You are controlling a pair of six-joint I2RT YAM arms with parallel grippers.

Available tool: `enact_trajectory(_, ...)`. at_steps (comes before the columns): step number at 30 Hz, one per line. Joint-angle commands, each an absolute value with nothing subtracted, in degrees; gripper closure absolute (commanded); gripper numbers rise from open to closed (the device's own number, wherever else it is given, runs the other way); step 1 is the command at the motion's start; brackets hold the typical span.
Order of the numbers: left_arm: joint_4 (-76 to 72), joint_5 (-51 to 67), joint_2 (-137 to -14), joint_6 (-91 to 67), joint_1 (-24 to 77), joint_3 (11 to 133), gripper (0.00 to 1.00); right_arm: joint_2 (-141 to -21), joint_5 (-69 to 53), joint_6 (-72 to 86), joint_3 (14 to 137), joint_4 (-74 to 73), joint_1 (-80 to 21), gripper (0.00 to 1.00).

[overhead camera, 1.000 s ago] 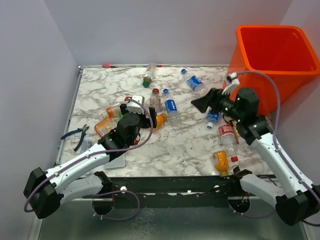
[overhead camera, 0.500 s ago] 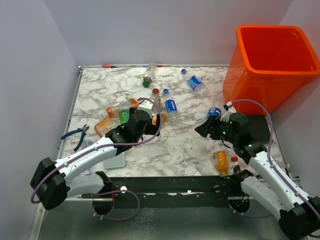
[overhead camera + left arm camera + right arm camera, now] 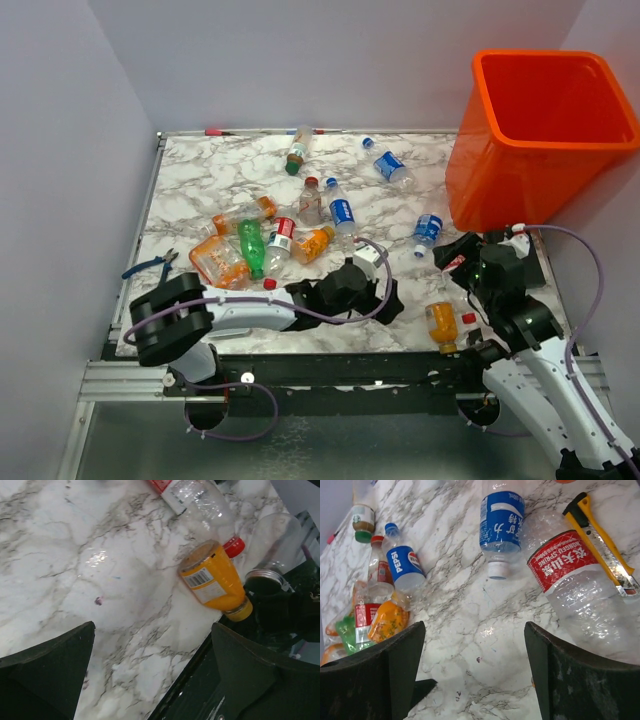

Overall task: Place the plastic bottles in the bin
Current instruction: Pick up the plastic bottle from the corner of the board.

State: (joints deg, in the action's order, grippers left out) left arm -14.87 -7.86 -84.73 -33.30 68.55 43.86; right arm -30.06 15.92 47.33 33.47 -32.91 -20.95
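The left tool (image 3: pixel 153 627) and right tool (image 3: pixel 475 625) are seen released and empty; a pickup is judged in hand, the orange bottle (image 3: pixel 212 580) needing to be straddled and clenched next.

Bin (image 3: pixel 500 190): large bright orange tub, upright, open top, at the counter's (image 3: pixel 200 170) far right.

Plastic bottles, all lying flat on the counter:
- Left-centre cluster: green bottle (image 3: pixel 250 247), crushed orange bottle (image 3: pixel 216 262), red-labelled clear bottle (image 3: pixel 281 238), small orange bottle (image 3: pixel 317 241), Pepsi bottle (image 3: pixel 341 212).
- Far edge: green-capped bottle (image 3: pixel 296 152) and blue-labelled clear bottle (image 3: pixel 388 165).
- Near the bin: white-capped blue-labelled bottle (image 3: pixel 501 522).
- Near right edge: yellow-capped orange bottle (image 3: pixel 212 580), just beside a red-capped clear bottle (image 3: pixel 200 505).
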Motion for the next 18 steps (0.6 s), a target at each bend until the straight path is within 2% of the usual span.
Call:
enact_trajectory(1, -29.77, -0.97, -93.59, -38.16, 70.93, 48.21, 0.01, -27.56, 24.78, 52.22, 37.35, -39.33, -21.05, 0.16)
enact_trajectory(8, -35.47, -0.12, -105.49, -41.88, 73.82, 54.40, 0.01, -23.64, 24.66, 53.01, 39.43, -40.53, -21.07, 0.16)
enact_trajectory(18, -32.02, -2.12, -116.47, -43.01, 75.17, 63.24, 0.01, -22.20, 24.97, 51.28, 41.74, -43.35, -21.07, 0.16)
